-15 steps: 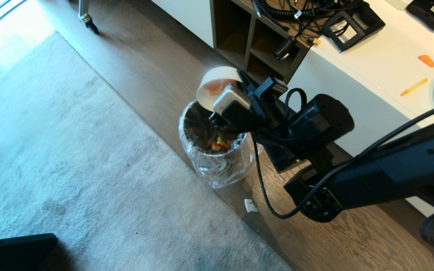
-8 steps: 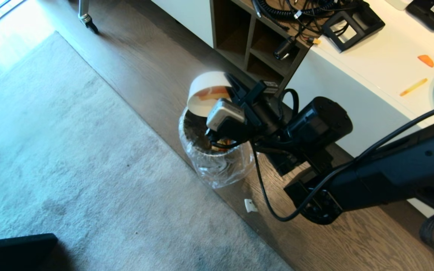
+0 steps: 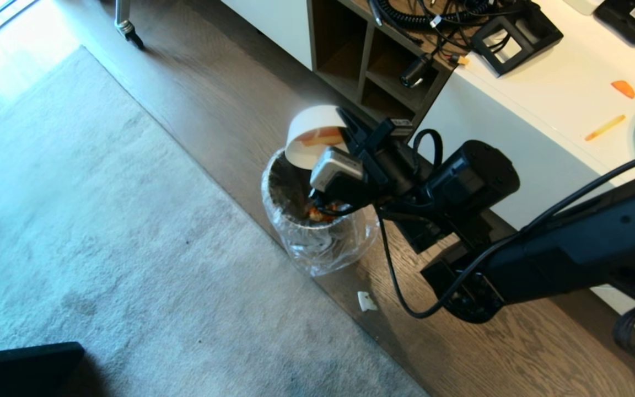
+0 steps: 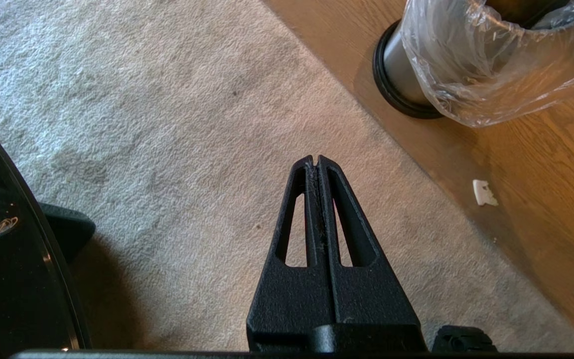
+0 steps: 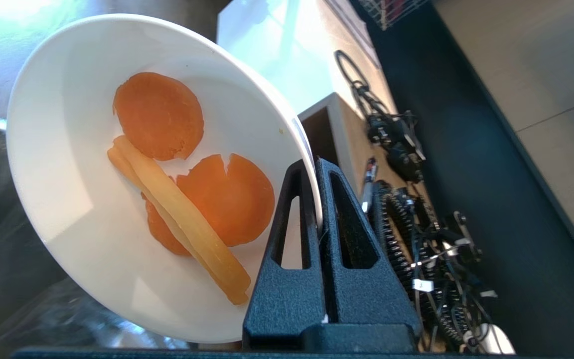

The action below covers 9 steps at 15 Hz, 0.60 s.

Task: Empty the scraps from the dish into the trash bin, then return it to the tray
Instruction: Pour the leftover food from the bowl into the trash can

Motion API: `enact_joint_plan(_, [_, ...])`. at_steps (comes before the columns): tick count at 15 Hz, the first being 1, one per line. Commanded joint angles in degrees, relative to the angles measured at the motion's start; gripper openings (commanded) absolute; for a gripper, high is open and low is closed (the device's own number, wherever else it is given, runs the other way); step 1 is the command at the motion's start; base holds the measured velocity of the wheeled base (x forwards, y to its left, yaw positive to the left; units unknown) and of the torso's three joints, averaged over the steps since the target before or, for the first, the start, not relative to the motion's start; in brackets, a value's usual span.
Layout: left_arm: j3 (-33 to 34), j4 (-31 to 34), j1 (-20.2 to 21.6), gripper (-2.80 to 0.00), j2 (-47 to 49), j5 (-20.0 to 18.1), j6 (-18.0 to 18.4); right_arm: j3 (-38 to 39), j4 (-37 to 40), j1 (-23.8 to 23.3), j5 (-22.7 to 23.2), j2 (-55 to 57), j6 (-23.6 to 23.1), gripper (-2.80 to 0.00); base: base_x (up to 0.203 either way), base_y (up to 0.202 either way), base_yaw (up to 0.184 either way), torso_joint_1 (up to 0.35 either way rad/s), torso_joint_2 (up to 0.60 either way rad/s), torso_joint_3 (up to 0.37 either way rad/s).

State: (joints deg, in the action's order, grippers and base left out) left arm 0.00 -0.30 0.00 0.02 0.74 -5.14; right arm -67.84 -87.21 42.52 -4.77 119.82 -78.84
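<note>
The right tool (image 5: pixel 317 167) pinches the rim of the dish (image 5: pixel 68 199) and tips it steeply over the bin (image 3: pixel 312 231) so the scraps (image 5: pixel 187 199) slide out — they cling inside; left tool (image 4: pixel 317 162) closed, idle.

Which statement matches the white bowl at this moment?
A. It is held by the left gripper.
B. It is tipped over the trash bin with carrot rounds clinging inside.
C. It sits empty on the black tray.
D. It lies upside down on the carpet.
B: the right gripper, shut on the rim, holds the white bowl tilted above the trash bin, and the carrot rounds remain inside it.
</note>
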Motion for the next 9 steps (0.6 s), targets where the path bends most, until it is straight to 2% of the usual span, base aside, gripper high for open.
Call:
enact_joint_plan(1, [0.0,0.0,0.0,-2.8,0.0,0.1,0.0,-2.2,-2.6,-0.1,0.4,0.3,-0.7,-2.8,0.0,0.0,0.0,0.0,0.0,0.0])
enact_joint_plan(6, [0.0,0.0,0.0,-2.8,0.0,0.0,0.0,-1.9,-2.6,-0.1,6.3,-0.1,-2.5,-2.8,0.0,0.0,0.0,0.0,0.0,0.0])
enact_joint_plan(9, [0.0,0.0,0.0,-2.8,0.0,0.0,0.0,-2.0,-2.6,-0.2,6.8,0.0,-3.4,-2.8,0.0,0.0,0.0,0.0,0.0,0.0])
